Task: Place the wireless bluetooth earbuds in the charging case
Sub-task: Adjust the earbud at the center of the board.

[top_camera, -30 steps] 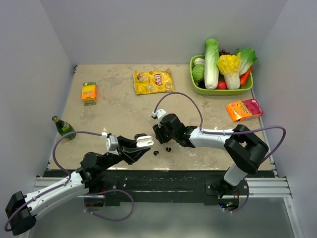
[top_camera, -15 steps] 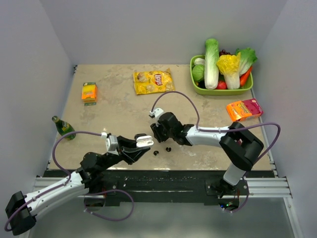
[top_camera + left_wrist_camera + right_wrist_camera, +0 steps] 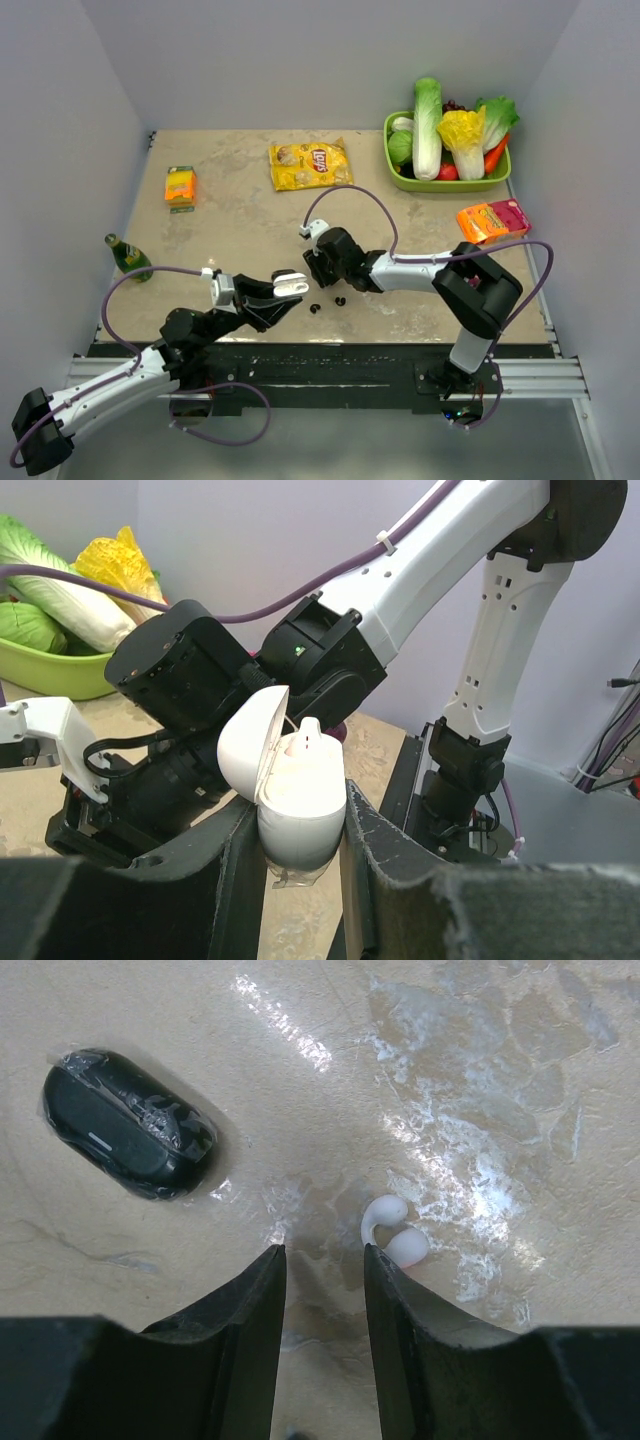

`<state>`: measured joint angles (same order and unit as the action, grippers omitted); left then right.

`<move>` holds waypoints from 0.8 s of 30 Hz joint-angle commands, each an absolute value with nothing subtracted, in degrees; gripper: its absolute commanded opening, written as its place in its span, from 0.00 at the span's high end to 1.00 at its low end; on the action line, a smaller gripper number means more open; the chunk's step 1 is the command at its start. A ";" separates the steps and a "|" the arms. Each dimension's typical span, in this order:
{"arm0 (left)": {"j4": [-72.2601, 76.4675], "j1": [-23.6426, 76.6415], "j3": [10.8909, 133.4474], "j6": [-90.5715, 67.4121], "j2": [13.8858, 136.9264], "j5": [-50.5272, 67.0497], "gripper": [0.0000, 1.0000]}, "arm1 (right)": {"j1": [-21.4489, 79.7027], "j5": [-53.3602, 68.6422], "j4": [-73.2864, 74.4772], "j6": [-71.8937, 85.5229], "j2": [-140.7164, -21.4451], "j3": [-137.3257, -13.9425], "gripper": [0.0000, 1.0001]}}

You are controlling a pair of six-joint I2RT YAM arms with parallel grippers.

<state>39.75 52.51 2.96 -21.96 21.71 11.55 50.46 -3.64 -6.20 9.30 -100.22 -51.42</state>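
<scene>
Mottled beige table (image 3: 240,220), near edge, about midway: my left pincer (image 3: 298,832) is clamped on the charging case (image 3: 300,800), its lid open, with one whitish earbud (image 3: 308,742) seated inside. My right pincer (image 3: 322,1260) stands apart, low over the table, with a loose white earbud (image 3: 395,1235) just outside one finger. It looks light, smooth and slippery; I'd pinch its rounded body. At the far-right corner, a green tub (image 3: 440,186) holds vegetables (image 3: 428,125).

Bare tabletop (image 3: 300,1150) separates the black wrapped object (image 3: 128,1126) and white earbud (image 3: 395,1236).
</scene>
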 commanded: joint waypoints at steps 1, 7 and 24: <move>43.16 52.47 0.18 -22.50 21.45 11.78 1.00 | 50.27 -5.80 -8.00 8.44 -98.00 -52.30 0.59; 43.59 52.47 0.18 -22.50 21.53 11.95 1.00 | 50.27 -5.98 -7.91 8.17 -97.65 -52.56 0.59; 43.50 52.47 0.00 -22.85 21.09 12.22 1.00 | 47.64 -11.87 -10.29 14.14 -90.70 -46.23 0.75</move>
<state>39.77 52.51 2.96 -21.98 21.34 11.60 49.89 -8.25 -9.06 10.28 -90.85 -47.31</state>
